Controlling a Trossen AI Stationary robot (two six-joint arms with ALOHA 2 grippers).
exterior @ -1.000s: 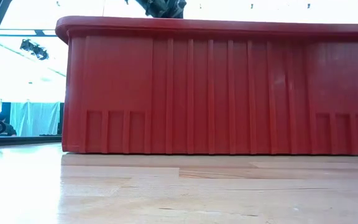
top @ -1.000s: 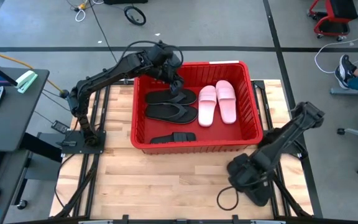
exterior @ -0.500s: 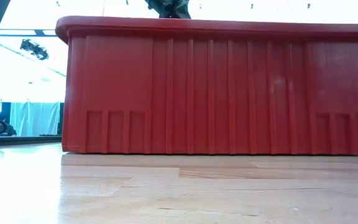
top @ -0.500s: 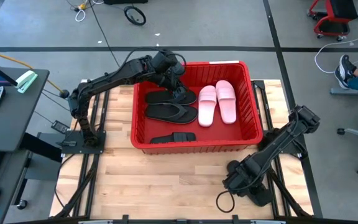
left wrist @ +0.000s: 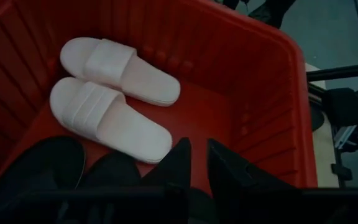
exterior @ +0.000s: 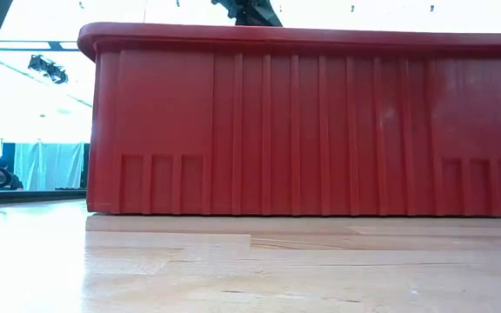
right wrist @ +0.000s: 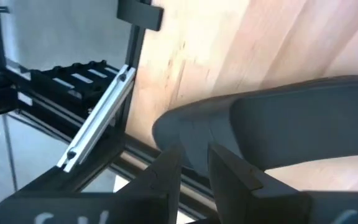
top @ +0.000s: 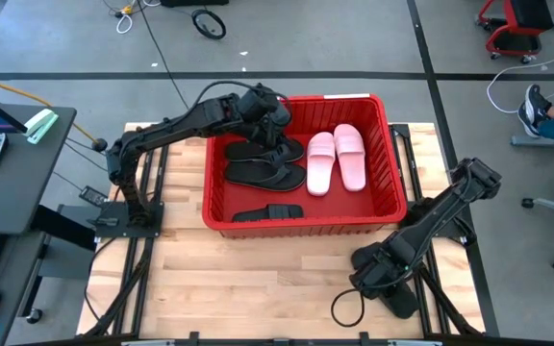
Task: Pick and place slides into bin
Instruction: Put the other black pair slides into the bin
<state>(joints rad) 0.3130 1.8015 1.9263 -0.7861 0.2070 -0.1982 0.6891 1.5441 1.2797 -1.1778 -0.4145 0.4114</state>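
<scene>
Foam by the look of it: the black slide (right wrist: 291, 124) left on the counter (top: 239, 279) should be light and floppy, and is best pinched at its sole edge. The right hand (right wrist: 191, 158) is above the slide, not gripping it. The left hand (left wrist: 196, 146), nearly closed and empty, hovers inside the bin (top: 301, 224).

From counter height, the red bin (exterior: 320, 122) wall blocks all contents; its right end runs past the frame edge. Only a dark scrap of the left arm shows above the rim. In the left wrist view, the two black flip-flops (left wrist: 73, 171) are partly covered by the left claw (left wrist: 197, 162) and cut off below. The black slide (right wrist: 278, 124) under the right claw (right wrist: 194, 165) runs off-frame; contact cannot be told.
</scene>
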